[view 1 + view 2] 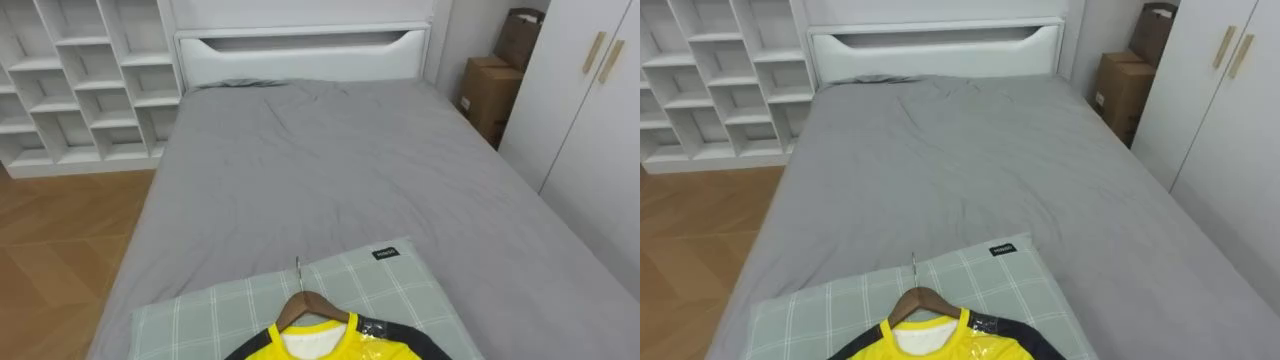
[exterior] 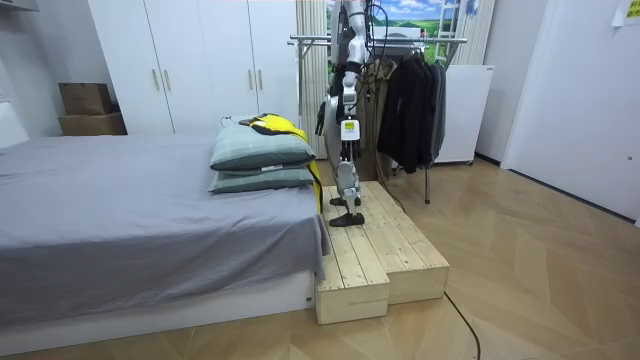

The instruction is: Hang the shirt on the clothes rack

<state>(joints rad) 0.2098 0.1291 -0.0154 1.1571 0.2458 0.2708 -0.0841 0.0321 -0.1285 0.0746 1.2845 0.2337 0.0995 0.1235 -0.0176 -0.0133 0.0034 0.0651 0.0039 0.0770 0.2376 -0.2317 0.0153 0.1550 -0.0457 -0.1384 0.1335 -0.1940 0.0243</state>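
On the top pillow (image 1: 400,285) at the bed's (image 1: 330,170) foot, just below me: yellow shirt (image 1: 330,345) on a wooden hanger (image 1: 310,303), its hook (image 1: 298,268) pointing up the bed. Shirt looks light, limp, glossy in places and likely slippery — I'd take the hanger's neck, not the cloth. Left hand (image 2: 347,127) hangs at my side in the room view; wide or closed — cannot tell.
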